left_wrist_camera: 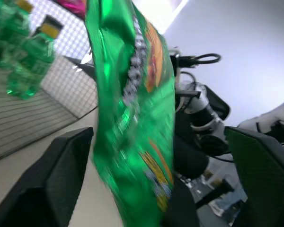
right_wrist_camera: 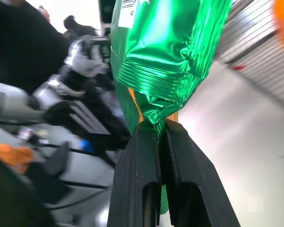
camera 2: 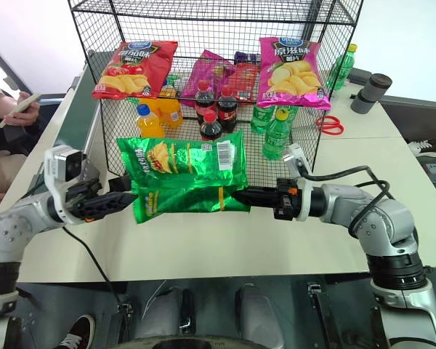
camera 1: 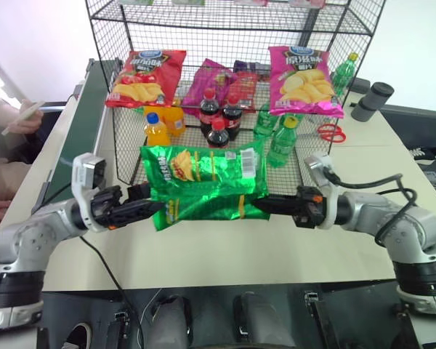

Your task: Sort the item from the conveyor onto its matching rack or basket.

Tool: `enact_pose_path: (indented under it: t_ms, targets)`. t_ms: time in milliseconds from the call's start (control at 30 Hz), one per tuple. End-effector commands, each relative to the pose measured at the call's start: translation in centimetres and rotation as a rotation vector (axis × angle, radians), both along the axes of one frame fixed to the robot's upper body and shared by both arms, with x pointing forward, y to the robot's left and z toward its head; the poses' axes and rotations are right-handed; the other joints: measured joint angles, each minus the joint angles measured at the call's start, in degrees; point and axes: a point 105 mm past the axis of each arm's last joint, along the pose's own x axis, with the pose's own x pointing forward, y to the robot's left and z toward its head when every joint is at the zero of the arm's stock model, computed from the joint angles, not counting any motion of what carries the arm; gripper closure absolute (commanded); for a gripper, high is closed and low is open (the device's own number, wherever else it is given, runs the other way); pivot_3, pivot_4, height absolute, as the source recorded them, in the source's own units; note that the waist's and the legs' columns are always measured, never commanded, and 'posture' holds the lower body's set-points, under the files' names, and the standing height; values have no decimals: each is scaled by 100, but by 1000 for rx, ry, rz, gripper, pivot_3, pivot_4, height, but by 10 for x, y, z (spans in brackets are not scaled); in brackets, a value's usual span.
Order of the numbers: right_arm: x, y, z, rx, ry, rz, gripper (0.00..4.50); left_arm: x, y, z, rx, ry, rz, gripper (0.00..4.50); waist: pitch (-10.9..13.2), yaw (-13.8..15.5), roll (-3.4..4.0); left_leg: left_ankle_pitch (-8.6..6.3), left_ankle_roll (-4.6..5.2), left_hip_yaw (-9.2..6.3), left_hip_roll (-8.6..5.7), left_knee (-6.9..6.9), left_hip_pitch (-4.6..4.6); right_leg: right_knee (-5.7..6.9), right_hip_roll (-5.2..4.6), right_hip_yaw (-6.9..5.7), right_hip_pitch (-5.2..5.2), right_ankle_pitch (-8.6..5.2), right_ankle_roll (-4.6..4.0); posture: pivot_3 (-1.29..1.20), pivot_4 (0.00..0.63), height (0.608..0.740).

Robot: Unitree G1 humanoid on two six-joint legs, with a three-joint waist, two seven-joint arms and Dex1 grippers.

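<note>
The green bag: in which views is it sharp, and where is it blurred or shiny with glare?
Left eye view: the green bag is sharp, its barcode readable, with bright glints on the foil. Left wrist view: it is smeared and soft, and the bottles behind it are also out of focus. Right wrist view: the crimped edge is crisp, the background blurred.

Your right gripper (camera 2: 241, 194) is pinched tight and points inward; your left gripper (camera 1: 151, 206) faces it, fingers spread wide.
</note>
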Motion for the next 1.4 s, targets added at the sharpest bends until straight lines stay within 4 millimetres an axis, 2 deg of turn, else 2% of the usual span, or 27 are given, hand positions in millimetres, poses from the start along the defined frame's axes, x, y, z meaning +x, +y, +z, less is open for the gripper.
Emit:
enact_pose_path:
  t_ms: [33, 133, 167, 233, 300, 367, 467, 567, 667, 767, 900, 1000, 1100, 1200, 1400]
  targets:
    - [11, -5, 26, -87, -301, -93, 4500, 2, 14, 4, 20, -88, 135, 28, 0, 2, 0, 0, 0, 0, 0, 0, 0, 0, 0, 0, -1, 0, 0, 0, 150, 740]
    - [8, 2, 46, -175, -650, -150, 4500, 7, 24, 2, 17, -183, 318, 28, 1, 6, 1, 0, 0, 0, -1, 0, -1, 0, -5, 1, -2, 0, 0, 0, 150, 740]
    - [4, 6, 52, -164, -710, -151, 4500, 6, 24, 2, 25, -208, 341, 28, 1, 4, 1, 0, 0, 0, -1, 0, -3, -1, -5, 0, -2, 0, 0, 0, 150, 740]
    - [2, 14, 75, -99, -813, -212, 4500, 7, 27, 0, 18, -210, 407, 28, 0, 2, -1, 0, 0, 0, 0, -1, -3, -2, -3, -1, -2, 0, 1, 0, 150, 740]
    - [7, 20, 97, -130, -1023, -292, 4500, 10, 29, -4, 60, -265, 485, 28, 1, -5, 0, 1, -1, 0, 1, -1, -2, 1, -2, 0, -2, 0, 1, 0, 150, 740]
    - [16, 19, 108, -213, -1189, -350, 4500, 13, 27, -4, 54, -302, 525, 28, 0, -2, 0, 2, -3, 3, -1, 0, -1, 0, -5, 1, -3, 1, 0, 0, 150, 740]
    - [37, 8, 121, -297, -1355, -492, 4500, 12, 13, -9, 55, -309, 488, 28, -7, 19, -12, 2, -3, 5, -2, 5, 0, -1, -5, 1, 1, 0, -2, 0, 150, 740]
    - [51, -1, 123, -451, -1540, -549, 4500, 13, 8, -10, 59, -316, 480, 28, -7, 14, -12, 2, -3, 7, -4, 5, -1, -3, -8, 2, 1, -1, -3, 0, 150, 740]
    - [61, -12, 136, -467, -1633, -679, 4500, 16, 6, -9, 60, -324, 478, 28, -3, -11, -6, 2, -3, 10, -3, 4, -1, -2, -8, 3, -1, 0, -2, 0, 150, 740]
    - [79, -14, 118, -702, -1775, -665, 4500, 16, 1, -10, 70, -338, 472, 28, -2, -43, -4, 5, -9, 11, 0, 1, 0, 0, -5, 5, -6, 1, 0, 0, 150, 740]
    - [98, -16, 122, -831, -1868, -768, 4500, 18, -6, -10, 83, -362, 478, 28, -2, -49, -4, 14, -24, 14, 0, -2, 1, 0, -6, 7, -7, 0, -1, 0, 150, 740]
    - [109, -4, 120, -889, -1912, -773, 4500, 25, -8, -4, 96, -434, 552, 28, -1, -66, -1, 28, -50, 19, 0, -2, 0, 2, -6, 12, -11, 0, -1, 0, 150, 740]
    - [118, 8, 118, -890, -1901, -814, 4500, 32, -9, 1, 131, -528, 632, 28, -1, -71, -2, 30, -52, 18, 1, -3, 0, 2, -4, 11, -11, 0, -1, 0, 150, 740]
    - [126, 5, 119, -940, -1887, -861, 4500, 36, -9, 3, 170, -607, 696, 28, -1, -65, -2, 30, -52, 20, 1, -4, -1, 2, -4, 11, -11, 1, 0, 0, 150, 740]
    - [142, 0, 106, -1008, -1796, -896, 4500, 40, -10, 6, 212, -697, 805, 28, -1, -29, -2, 30, -51, 24, 0, -3, -3, -1, -8, 12, -11, 1, 0, 0, 150, 740]
